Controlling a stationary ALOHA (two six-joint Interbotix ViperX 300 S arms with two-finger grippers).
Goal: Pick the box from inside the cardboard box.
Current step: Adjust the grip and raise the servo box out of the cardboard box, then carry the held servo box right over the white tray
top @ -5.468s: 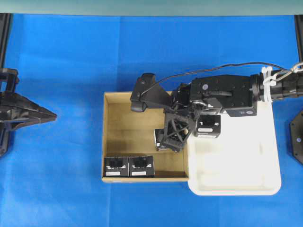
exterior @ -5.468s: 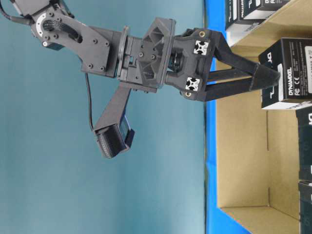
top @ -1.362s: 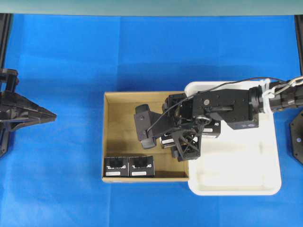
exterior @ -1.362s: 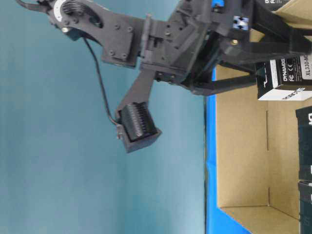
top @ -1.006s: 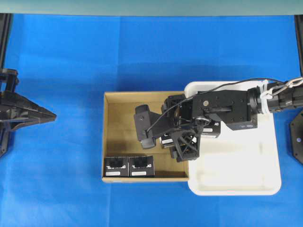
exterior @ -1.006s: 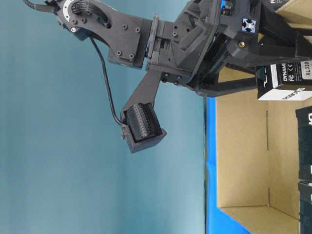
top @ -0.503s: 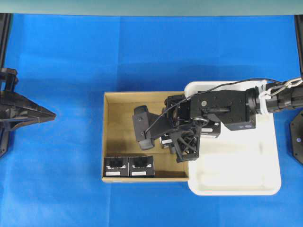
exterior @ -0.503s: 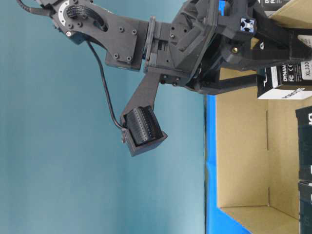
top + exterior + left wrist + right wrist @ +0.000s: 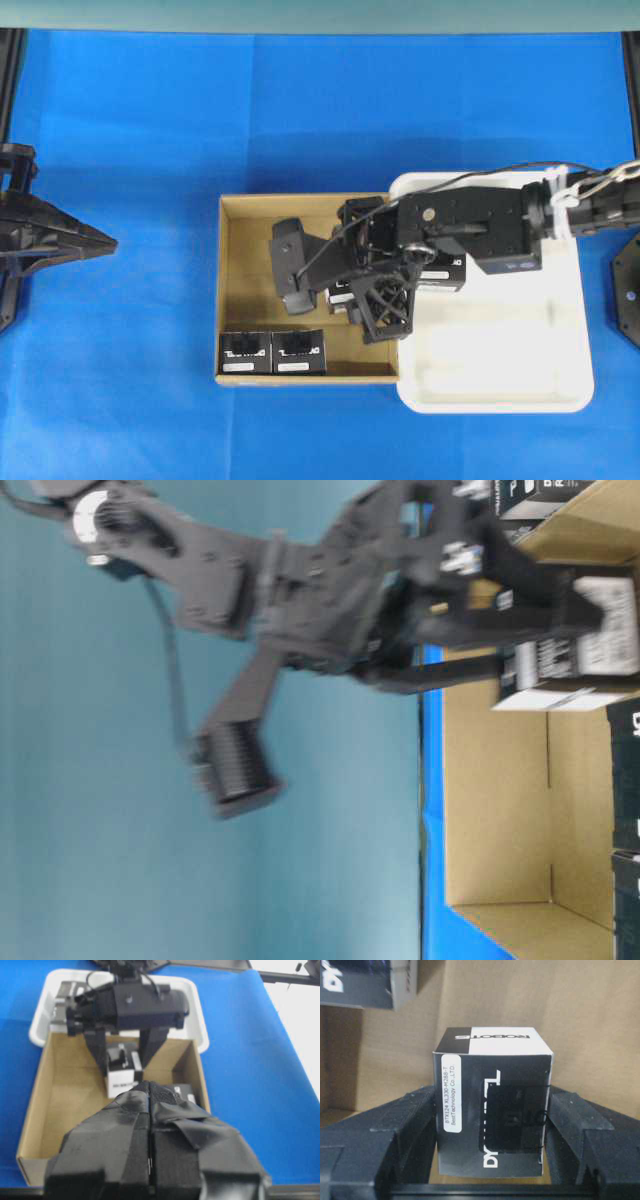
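Your box (image 9: 492, 1110) sits clamped between the right gripper (image 9: 490, 1135) fingers, inside the cardboard box (image 9: 250, 280) near its tray-side wall. Watch the lift — a loose squeeze could let it slip. The left gripper (image 9: 150, 1160) stays pressed shut, idle.

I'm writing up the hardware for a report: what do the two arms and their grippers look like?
Both are matte black. The right arm is blocky, with silver screw heads, a thin black cable looping along it and white ties at its wrist; its right gripper has flat, angular fingers on lattice struts. The left gripper has fingers wrapped in black tape.
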